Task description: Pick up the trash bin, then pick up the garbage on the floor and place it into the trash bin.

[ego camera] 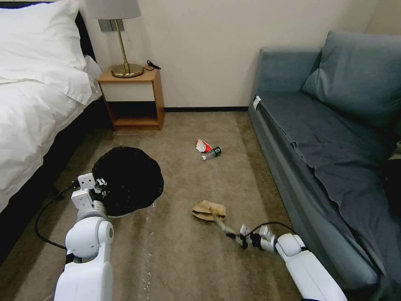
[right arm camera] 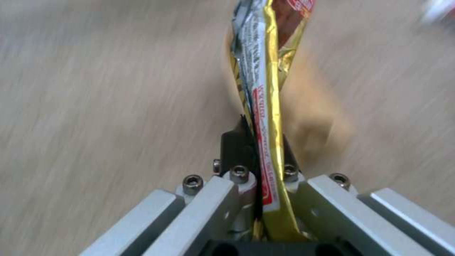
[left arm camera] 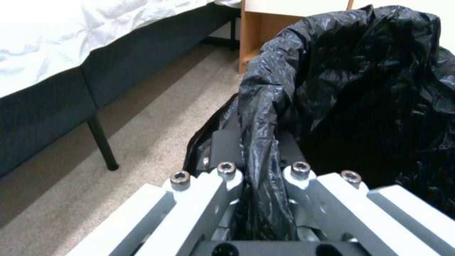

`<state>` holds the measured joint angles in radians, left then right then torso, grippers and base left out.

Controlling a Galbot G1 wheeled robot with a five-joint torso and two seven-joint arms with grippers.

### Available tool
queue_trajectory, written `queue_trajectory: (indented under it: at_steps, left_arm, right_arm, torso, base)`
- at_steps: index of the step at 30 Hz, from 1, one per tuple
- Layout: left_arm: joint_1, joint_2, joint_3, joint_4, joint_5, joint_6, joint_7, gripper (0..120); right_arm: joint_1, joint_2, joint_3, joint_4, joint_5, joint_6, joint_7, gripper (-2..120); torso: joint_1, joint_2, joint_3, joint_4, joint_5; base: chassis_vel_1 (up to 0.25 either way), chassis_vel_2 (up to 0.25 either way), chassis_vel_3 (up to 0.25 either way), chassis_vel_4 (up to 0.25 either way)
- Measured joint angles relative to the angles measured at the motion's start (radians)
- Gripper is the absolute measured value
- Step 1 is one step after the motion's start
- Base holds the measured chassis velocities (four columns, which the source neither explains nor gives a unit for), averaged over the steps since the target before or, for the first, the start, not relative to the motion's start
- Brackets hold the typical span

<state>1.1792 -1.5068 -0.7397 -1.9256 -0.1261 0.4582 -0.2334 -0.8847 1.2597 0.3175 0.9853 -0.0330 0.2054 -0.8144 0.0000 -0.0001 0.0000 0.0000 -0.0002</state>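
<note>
Right tool (right arm camera: 258,149) pinches wrapper (right arm camera: 265,89) above carpet (ego camera: 179,251).

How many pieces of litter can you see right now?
4: wrapper held in the right pincer; brown paper bag, red-and-white packet and bottle on the carpet.

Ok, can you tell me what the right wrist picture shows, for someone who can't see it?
The right gripper is shut on a gold and yellow snack wrapper, which sticks out beyond its fingers above the blurry tan carpet.
</note>
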Motion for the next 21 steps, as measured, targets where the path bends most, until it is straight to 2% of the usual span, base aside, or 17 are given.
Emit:
queue_trajectory:
  at_steps: [4,6,10,12,13,15,16,19,21]
  left_arm:
    - [-0.007,-0.002,0.005,0.011,0.002,-0.003,0.0,4]
    - [-0.015,-0.002,0.012,0.018,0.003,-0.003,0.0,4]
    - [-0.023,-0.002,0.018,0.023,0.005,-0.003,0.0,4]
    - [-0.027,-0.003,0.029,0.027,0.008,-0.003,0.0,4]
    - [-0.027,-0.003,0.029,0.027,0.008,-0.003,0.0,4]
    - [-0.028,-0.009,0.045,0.031,0.013,-0.003,0.0,4]
    - [-0.028,-0.009,0.045,0.031,0.013,-0.003,0.0,4]
    - [-0.028,-0.019,0.061,0.032,0.022,-0.003,0.0,4]
    - [-0.027,-0.021,0.064,0.032,0.024,-0.003,0.0,4]
  right_arm:
    - [0.012,-0.004,-0.01,0.085,0.074,0.003,0.068,0]
    - [0.019,-0.021,-0.055,0.184,0.133,-0.016,0.138,0]
    - [0.035,-0.043,-0.119,0.274,0.169,-0.029,0.207,0]
    - [0.075,-0.068,-0.215,0.355,0.196,-0.042,0.308,0]
    - [0.075,-0.068,-0.215,0.355,0.196,-0.042,0.308,0]
    - [0.131,-0.077,-0.31,0.402,0.221,-0.054,0.388,0]
    - [0.131,-0.077,-0.31,0.402,0.221,-0.054,0.388,0]
    - [0.24,-0.088,-0.468,0.443,0.271,-0.098,0.461,0]
    - [0.273,-0.092,-0.512,0.446,0.286,-0.113,0.477,0]
  torso:
    - [0.0,0.0,0.0,0.0,0.0]
    - [0.0,0.0,0.0,0.0,0.0]
    - [0.0,0.0,0.0,-0.0001,0.0]
    - [0.0,0.0,0.0,-0.0001,0.0]
    - [0.0,0.0,0.0,-0.0001,0.0]
    - [0.0,0.0,0.0,-0.0001,0.0001]
    - [0.0,0.0,0.0,-0.0001,0.0001]
    - [0.0,0.0,0.0,0.0002,0.0]
    - [0.0,0.0,0.0,0.0001,0.0]
  base:
    - [0.0,0.0,0.0,0.0]
    - [0.0,0.0,0.0,0.0]
    - [0.0,0.0,0.0,0.0]
    - [0.0,0.0,0.0,0.0]
    - [0.0,0.0,0.0,0.0]
    - [0.0,0.0,0.0,0.0]
    - [0.0,0.0,0.0,0.0]
    - [0.0,0.0,0.0,0.0]
    - [0.0,0.0,0.0,0.0]
